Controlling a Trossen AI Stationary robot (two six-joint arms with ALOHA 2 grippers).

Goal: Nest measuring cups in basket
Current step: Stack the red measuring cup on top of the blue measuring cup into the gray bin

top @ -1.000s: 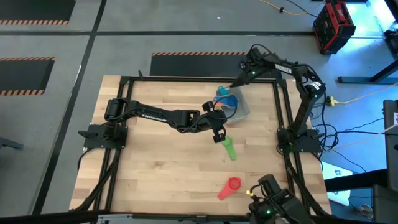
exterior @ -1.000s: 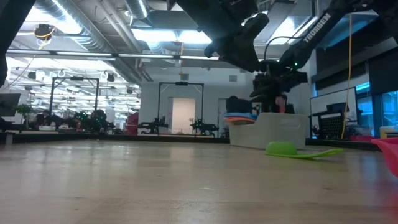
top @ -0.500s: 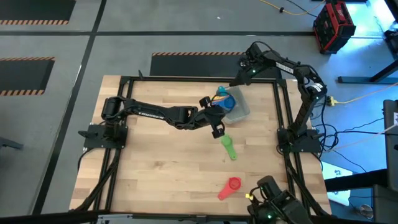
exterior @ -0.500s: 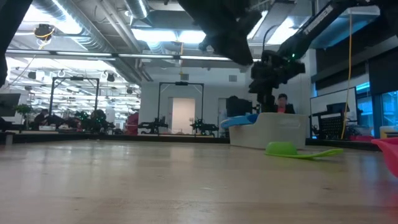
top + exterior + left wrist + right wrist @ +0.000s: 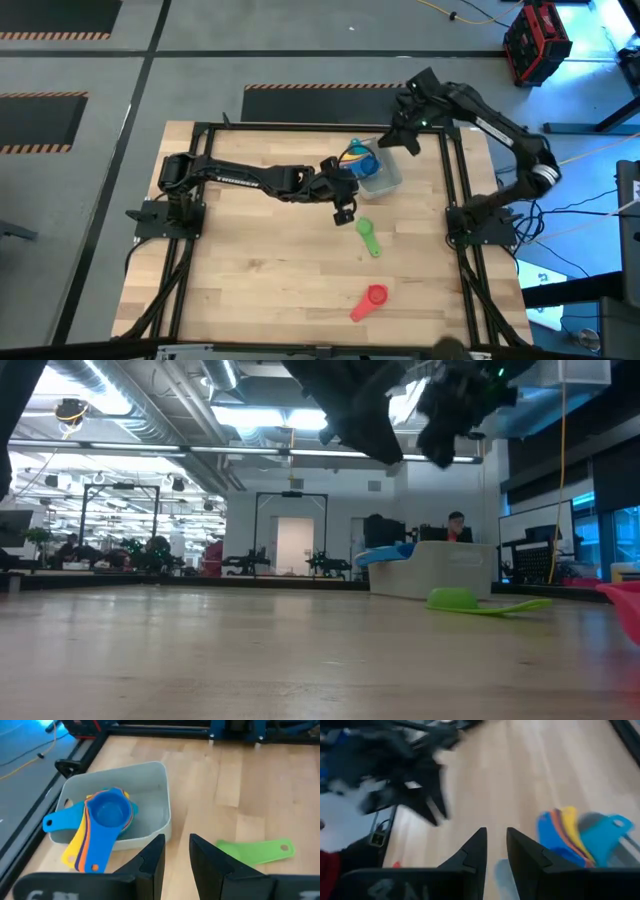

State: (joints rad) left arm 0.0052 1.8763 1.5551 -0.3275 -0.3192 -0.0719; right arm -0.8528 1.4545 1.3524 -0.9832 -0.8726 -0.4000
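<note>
The translucent basket (image 5: 387, 180) sits right of the table's centre. In it lies a nested stack of cups (image 5: 102, 825) with the dark blue cup (image 5: 107, 811) on top. The handles fan out over the basket rim (image 5: 75, 837); light blue, yellow and orange show. The green cup (image 5: 368, 238) lies bowl down on the wood near the basket, and the red cup (image 5: 371, 299) lies toward the near edge. My left gripper (image 5: 343, 212) hovers part open between basket and green cup. My right gripper (image 5: 389, 140) is part open, high above the basket's far side.
A black metal frame (image 5: 455, 170) runs round the tabletop, close to the basket's right side. Bare wood stretches across the left and near parts of the table. In the low view both arms hang in from above (image 5: 400, 405). A person (image 5: 457, 525) sits beyond the table.
My right gripper has risen from just over the cups in the basket, clear of it, swinging toward the table's far right corner. My left gripper has drifted slightly toward the table's left edge. The cups in the basket have shifted; the basket has stayed where it was.
</note>
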